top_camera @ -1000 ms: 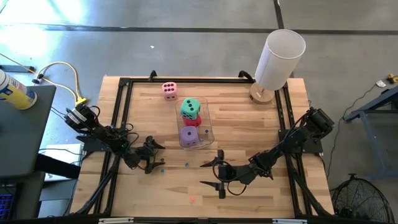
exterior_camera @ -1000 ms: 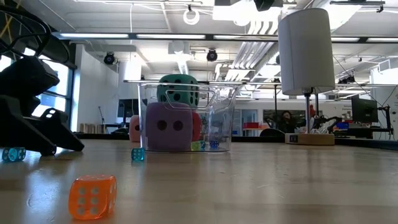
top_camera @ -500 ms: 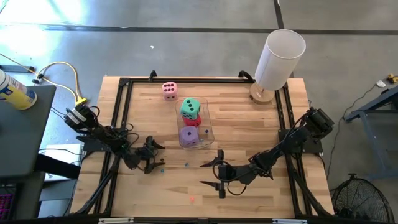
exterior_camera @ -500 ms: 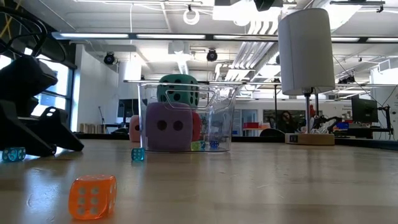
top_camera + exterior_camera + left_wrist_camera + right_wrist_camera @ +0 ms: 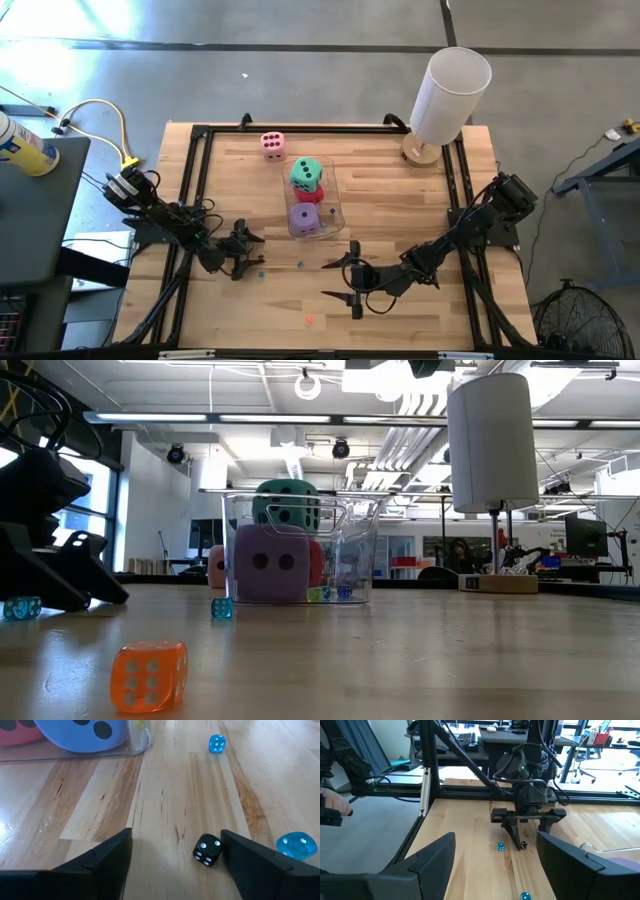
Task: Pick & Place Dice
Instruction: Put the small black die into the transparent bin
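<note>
The teal die (image 5: 306, 172) sits on the red die (image 5: 312, 190) inside a clear container (image 5: 331, 200), with the purple die (image 5: 304, 217) at the container's near end. The pink die (image 5: 272, 145) rests on the table behind it. My left gripper (image 5: 247, 254) is low over the table's near left, open. A tiny black die (image 5: 206, 850) lies on the wood between its fingers, close beside one finger (image 5: 250, 860). My right gripper (image 5: 345, 281) hangs open above the near middle, nothing between its fingers.
Tiny blue dice (image 5: 216, 743) (image 5: 297, 845) lie on the wood near my left gripper. A tiny orange die (image 5: 148, 675) lies near the front edge. A white lamp (image 5: 450, 95) stands at the far right corner. A black frame (image 5: 200, 140) rims the table.
My left gripper's fingers have drawn a little closer together around the tiny black die, while the arm stays in place. The dice have not moved.
</note>
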Controlling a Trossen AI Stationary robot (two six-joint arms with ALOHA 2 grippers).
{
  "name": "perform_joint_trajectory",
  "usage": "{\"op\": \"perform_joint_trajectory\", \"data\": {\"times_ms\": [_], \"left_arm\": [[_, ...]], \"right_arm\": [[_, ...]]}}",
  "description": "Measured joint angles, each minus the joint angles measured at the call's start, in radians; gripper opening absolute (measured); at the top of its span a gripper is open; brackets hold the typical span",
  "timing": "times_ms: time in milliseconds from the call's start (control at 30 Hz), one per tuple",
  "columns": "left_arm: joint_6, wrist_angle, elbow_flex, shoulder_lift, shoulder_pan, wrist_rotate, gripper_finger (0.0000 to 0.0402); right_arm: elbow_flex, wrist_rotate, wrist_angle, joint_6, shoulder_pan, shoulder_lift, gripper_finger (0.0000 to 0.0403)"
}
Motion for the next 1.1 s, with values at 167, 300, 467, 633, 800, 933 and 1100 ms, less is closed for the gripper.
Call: {"op": "perform_joint_trajectory", "data": {"times_ms": [167, 300, 467, 633, 800, 933, 1100], "left_arm": [[0.000, 0.003, 0.000, 0.000, 0.000, 0.006, 0.0254], [0.010, 0.005, 0.000, 0.000, -0.002, 0.014, 0.0227], [0.016, 0.008, 0.000, 0.000, -0.004, 0.023, 0.0187], [0.027, 0.015, 0.000, 0.000, -0.005, 0.039, 0.0136], [0.026, 0.020, 0.000, 0.000, -0.005, 0.051, 0.0083], [0.050, 0.028, 0.000, 0.000, -0.005, 0.059, 0.0062], [0.059, 0.046, -0.002, 0.000, -0.005, 0.076, 0.0063]], "right_arm": [[0.000, 0.000, 0.000, 0.000, 0.000, 0.000, 0.0270], [0.000, 0.000, 0.000, 0.000, 0.000, 0.000, 0.0270], [0.000, 0.000, 0.000, 0.000, 0.000, 0.000, 0.0270], [0.000, 0.000, 0.000, 0.000, 0.000, 0.000, 0.0270], [0.000, 0.000, 0.000, 0.000, 0.000, 0.000, 0.0270], [0.000, 0.000, 0.000, 0.000, 0.000, 0.000, 0.0270], [0.000, 0.000, 0.000, 0.000, 0.000, 0.000, 0.0270]]}}
